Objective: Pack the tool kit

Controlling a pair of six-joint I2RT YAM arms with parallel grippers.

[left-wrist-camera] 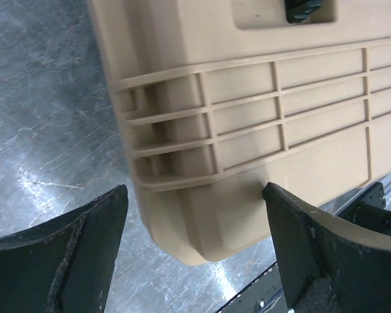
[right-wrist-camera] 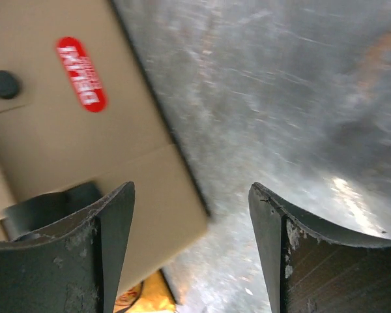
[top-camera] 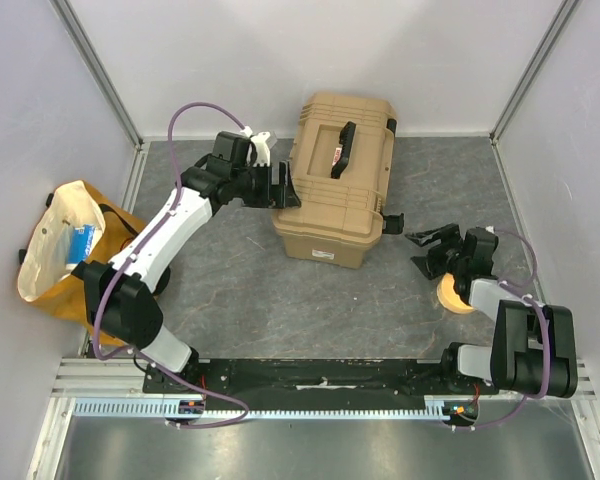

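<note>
The toolbox (top-camera: pixel 338 180) sits at the far middle of the surface (top-camera: pixel 270 300), lid down, its black handle (top-camera: pixel 346 150) lying flat on top. My left pincer (top-camera: pixel 285 188) stands over the near left corner of the box's lid with its jaws wide apart, holding nothing. The left wrist view shows the ribbed tan lid filling the gap beyond my two fingers. From that I judge it is placed there to steady or nudge the box, not to lift it.

My right pincer (top-camera: pixel 425 250) is also apart and empty. It sits off the box's near right corner, facing it, close to the black latch (top-camera: pixel 392 222) on that side, which would suit pressing the latch home. Whether that latch is snapped shut I cannot tell, since the right wrist view is blurred.

No loose tools lie on the surface, so I take them to be inside already and the packing to be near its end. A round yellow sponge (top-camera: pixel 458 298) lies partly under my right wrist. A yellow cloth bag (top-camera: pixel 65 250) slumps at the left edge, well apart from the box. Neither belongs in the kit.
</note>
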